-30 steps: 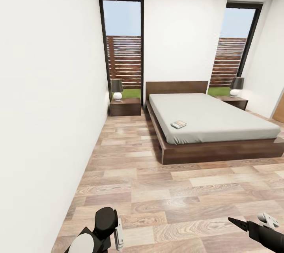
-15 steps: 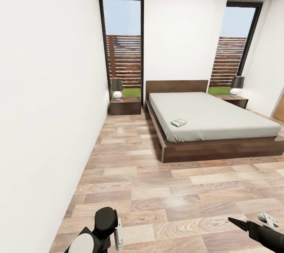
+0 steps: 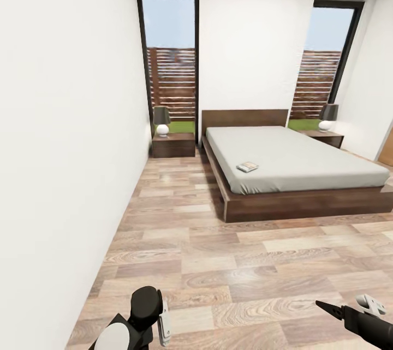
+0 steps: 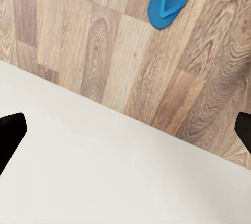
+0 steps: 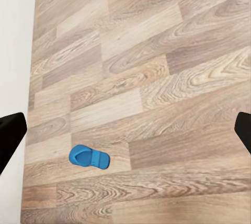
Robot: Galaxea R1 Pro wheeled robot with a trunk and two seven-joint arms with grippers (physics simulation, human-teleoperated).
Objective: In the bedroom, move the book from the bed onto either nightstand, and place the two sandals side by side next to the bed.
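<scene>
The book (image 3: 248,167) lies on the bed (image 3: 305,167) near its left edge; a sandal (image 5: 89,157) rests on bare floor. Both grippers, left (image 4: 125,130) and right (image 5: 125,130), hang spread and empty. Best approach: roll squarely alongside the bed.

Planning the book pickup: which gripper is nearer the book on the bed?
Right, slightly. The left gripper sits low, well to the left of the book; the right gripper is low too, off to its right. Both are far away.
</scene>
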